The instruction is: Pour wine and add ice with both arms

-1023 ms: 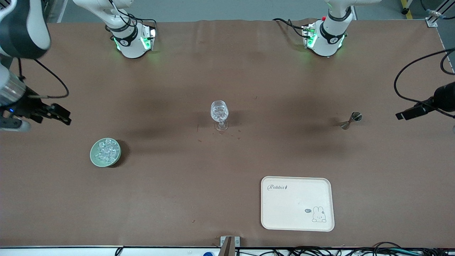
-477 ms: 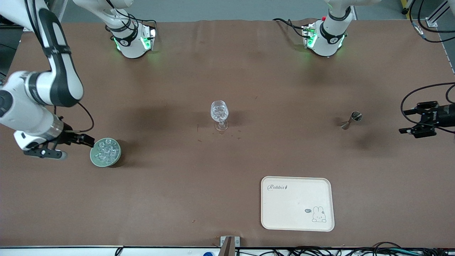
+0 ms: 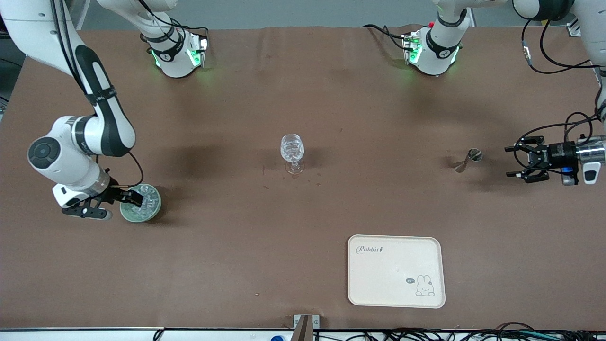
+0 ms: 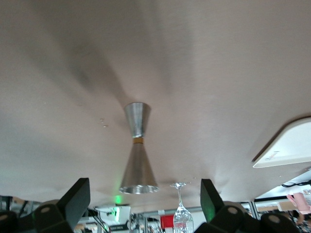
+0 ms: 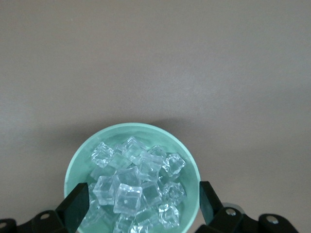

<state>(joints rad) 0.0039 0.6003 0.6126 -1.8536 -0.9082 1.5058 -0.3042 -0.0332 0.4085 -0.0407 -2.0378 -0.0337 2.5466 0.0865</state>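
Note:
Several clear ice (image 5: 130, 187) cubes fill a pale green bowl (image 3: 152, 211) toward the right arm's end of the table. My right gripper (image 3: 134, 199) hangs open just over the bowl's rim (image 5: 131, 128), its jaws (image 5: 144, 204) straddling the pile without touching it. A clear stemmed glass (image 3: 292, 152) stands at the table's middle. Toward the left arm's end stands a small steel jigger (image 3: 467, 160). My left gripper (image 3: 510, 162) is open and slants down toward the table, pointing at the jigger (image 4: 137, 150) from a short way off; nothing is between its fingers. No wine is in view.
A cream tray (image 3: 396, 271) with a rabbit drawing lies nearer the front camera than the jigger, and its corner (image 4: 286, 145) shows in the left wrist view. The glass (image 4: 182, 213) stands in line past the jigger. Both arm bases sit at the table's back edge.
Both arms swung in from the table's ends. The right gripper came down over the ice bowl. The left gripper moved toward the jigger and turned to a downward slant.

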